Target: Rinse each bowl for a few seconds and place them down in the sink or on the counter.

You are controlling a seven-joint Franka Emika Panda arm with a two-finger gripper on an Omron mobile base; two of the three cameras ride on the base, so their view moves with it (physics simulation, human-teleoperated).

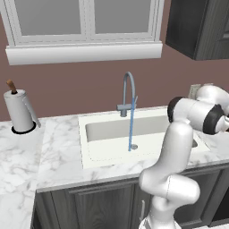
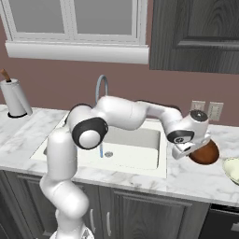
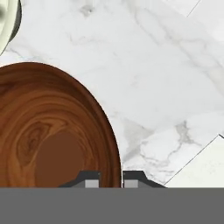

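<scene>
A glossy reddish-brown bowl (image 3: 52,131) lies on the white marble counter (image 3: 166,78) to the right of the sink (image 2: 135,140). My gripper (image 3: 111,179) is shut on the bowl, one fingertip inside its right rim and one outside. In the right base view the gripper (image 2: 184,151) reaches down at the bowl (image 2: 205,153), which looks tilted; whether it still touches the counter (image 2: 186,179) I cannot tell. A blue stream of water (image 1: 131,125) runs from the grey gooseneck faucet (image 1: 129,89) into the sink (image 1: 112,129).
A pale greenish-white dish (image 2: 232,169) sits just right of the bowl, its edge in the hand view's corner (image 3: 6,22). A paper towel roll (image 1: 19,112) stands far left. Wall outlets (image 2: 207,109) and a dark upper cabinet (image 2: 196,32) are behind the bowl.
</scene>
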